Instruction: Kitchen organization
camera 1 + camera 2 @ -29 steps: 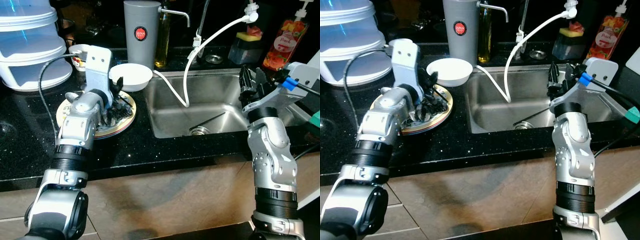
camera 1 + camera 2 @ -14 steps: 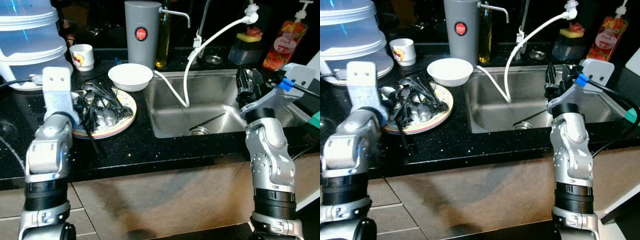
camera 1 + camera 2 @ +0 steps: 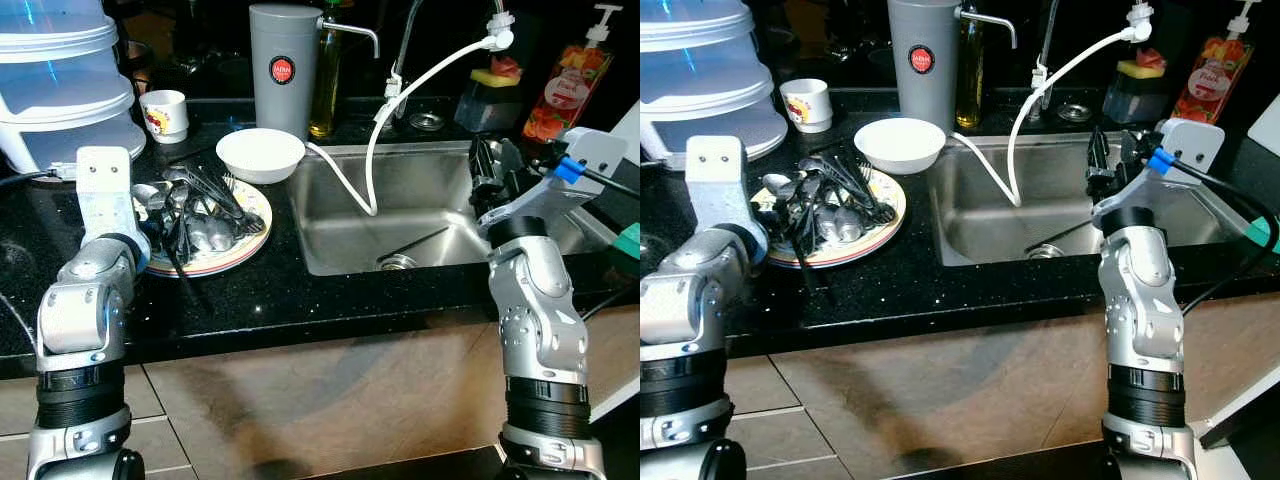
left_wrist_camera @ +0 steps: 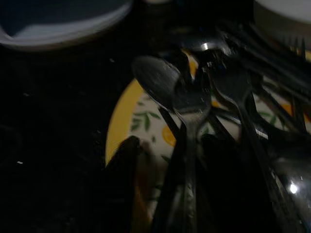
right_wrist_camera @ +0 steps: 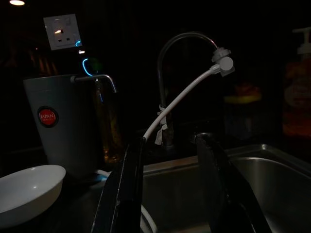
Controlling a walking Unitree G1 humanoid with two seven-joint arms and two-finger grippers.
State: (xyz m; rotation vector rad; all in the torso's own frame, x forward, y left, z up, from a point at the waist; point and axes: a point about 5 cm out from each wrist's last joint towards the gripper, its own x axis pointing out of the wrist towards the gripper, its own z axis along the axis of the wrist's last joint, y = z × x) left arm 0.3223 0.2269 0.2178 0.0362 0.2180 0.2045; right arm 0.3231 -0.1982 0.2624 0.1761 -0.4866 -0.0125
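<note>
A flowered plate (image 3: 243, 252) on the black counter carries a heap of spoons and forks (image 3: 200, 212). My left gripper (image 3: 165, 240) is low at the plate's left edge. In the left wrist view its fingers (image 4: 124, 179) are open, with dark cutlery handles (image 4: 187, 160) lying between them. One dark utensil (image 3: 180, 268) sticks out over the plate's front rim. A white bowl (image 3: 260, 153) stands behind the plate. My right gripper (image 3: 495, 165) is raised over the right side of the steel sink (image 3: 440, 205), open and holding nothing.
A white hose (image 3: 400, 95) runs from the tap into the sink. Behind the plate stand a grey flask (image 3: 285, 70), an oil bottle (image 3: 323, 90) and a small cup (image 3: 165, 113). Stacked white containers (image 3: 60, 90) are at the far left. A soap bottle (image 3: 565, 90) is at the far right.
My left arm has drawn back from over the plate to its left edge, uncovering the cutlery. The right arm has barely moved.
</note>
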